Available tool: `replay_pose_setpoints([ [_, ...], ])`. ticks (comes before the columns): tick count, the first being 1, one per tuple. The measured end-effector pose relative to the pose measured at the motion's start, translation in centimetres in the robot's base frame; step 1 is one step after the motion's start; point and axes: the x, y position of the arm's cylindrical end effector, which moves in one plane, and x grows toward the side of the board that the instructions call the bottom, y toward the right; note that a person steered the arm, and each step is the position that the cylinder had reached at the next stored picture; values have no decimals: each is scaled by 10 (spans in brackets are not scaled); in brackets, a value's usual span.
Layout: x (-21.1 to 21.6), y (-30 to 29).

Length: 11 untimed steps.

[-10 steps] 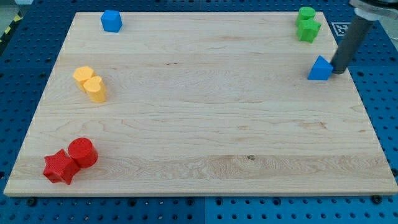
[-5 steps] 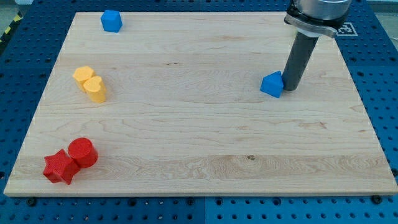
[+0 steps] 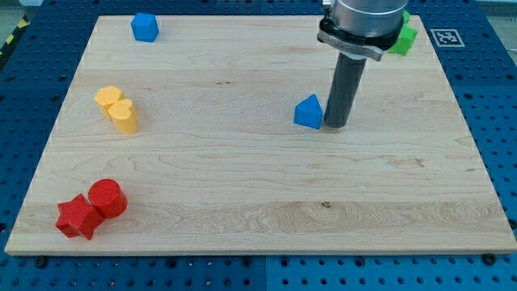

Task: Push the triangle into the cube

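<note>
Camera view: blue triangle (image 3: 308,112) touching my tip (image 3: 336,126).

The tip (image 3: 336,126) stands on the board (image 3: 258,202), right of centre. The triangle (image 3: 308,112) touches it on the view's left. The cube (image 3: 145,27) lies far left and up from the tip, at the board's top edge. A green block (image 3: 406,36) sits up-right of the tip, partly hidden by the arm. Two yellow blocks (image 3: 118,108) lie far left, two red blocks (image 3: 90,208) far left and down.
</note>
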Motion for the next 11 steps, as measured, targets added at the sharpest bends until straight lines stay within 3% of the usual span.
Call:
replay_pose_setpoints([
  [4,-2,-120],
  [5,-21,-145],
  [10,-61,-147],
  [11,-84,-147],
])
